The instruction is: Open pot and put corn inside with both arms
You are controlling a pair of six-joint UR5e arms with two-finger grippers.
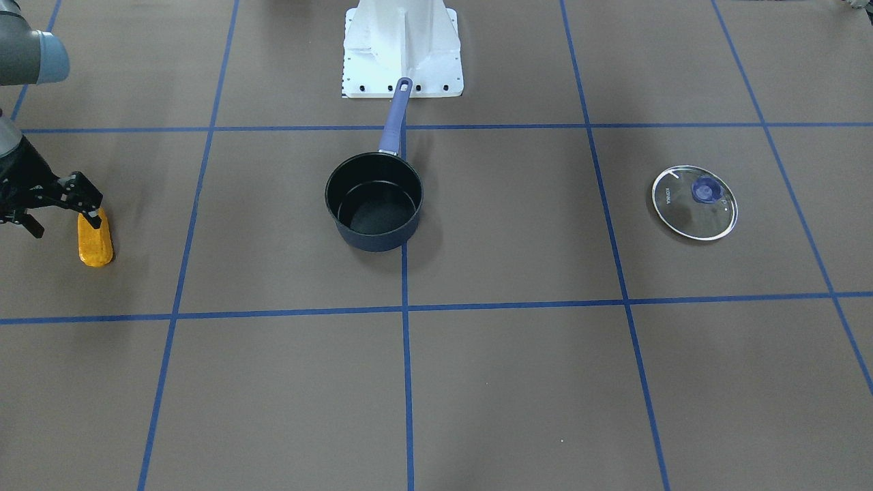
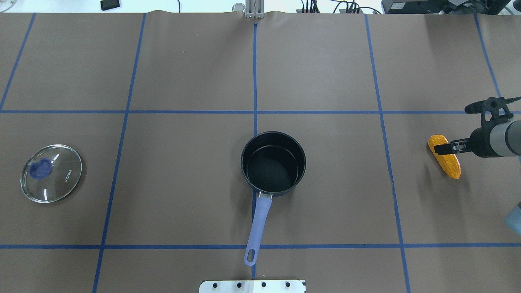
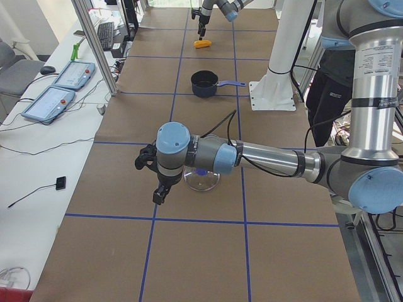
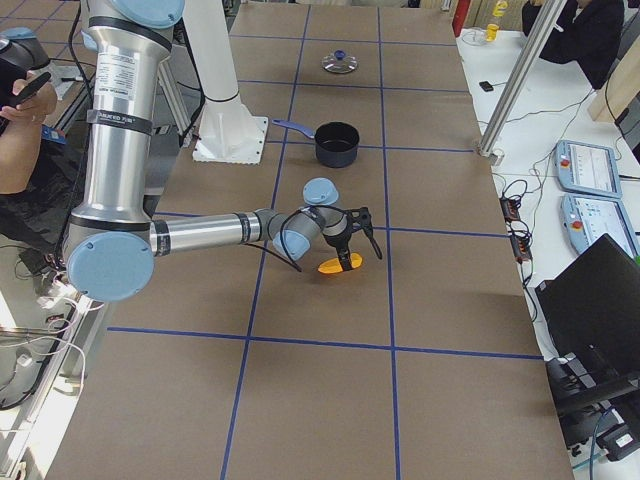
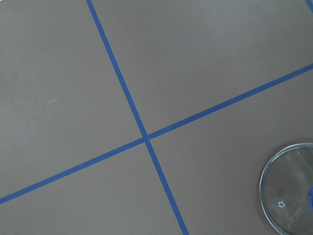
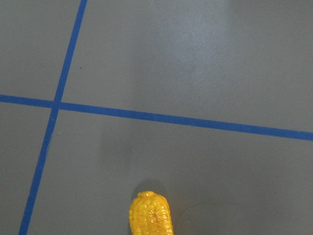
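Note:
The pot (image 2: 272, 162) stands uncovered and empty at the table's middle, its periwinkle handle (image 2: 258, 221) pointing toward the robot base. It also shows in the front view (image 1: 375, 235). The corn (image 2: 445, 162) lies on the table at the robot's right, also in the front view (image 1: 95, 240) and the right wrist view (image 6: 150, 216). My right gripper (image 1: 60, 215) is open, one finger (image 2: 443, 147) over the corn's end. My left gripper (image 3: 158, 189) shows only in the left side view, hovering beside the glass lid (image 3: 203, 181); it is open.
The glass lid (image 2: 51, 173) with a blue knob lies flat on the table at the robot's left, far from the pot. The white base mount (image 1: 402, 48) stands behind the pot handle. Blue tape lines grid the brown table. Teach pendants (image 3: 66, 74) lie on a side bench.

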